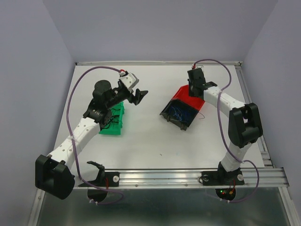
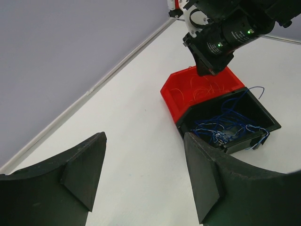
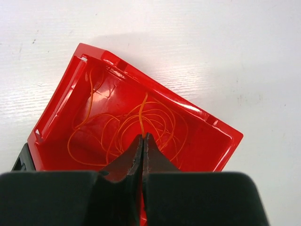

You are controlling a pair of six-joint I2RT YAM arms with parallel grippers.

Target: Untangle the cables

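Note:
Thin red-orange cables (image 3: 117,129) lie coiled in a red bin (image 3: 155,86). My right gripper (image 3: 143,137) hangs over that bin, shut on one red strand that runs up from its tips. From above, the right gripper (image 1: 194,89) is over the red bin (image 1: 188,100). Blue cables (image 2: 225,125) fill a black bin (image 2: 268,120) that touches the red bin (image 2: 174,101). Black cables (image 1: 111,121) lie in a green bin (image 1: 113,128). My left gripper (image 2: 143,176) is open and empty above bare table; from above, it (image 1: 139,96) is between the bins.
The black bin (image 1: 178,115) stands upright on the table beside the red one. A metal rail (image 1: 188,175) runs along the near edge, with a black bracket (image 1: 97,167) on it. Grey walls close the back and sides.

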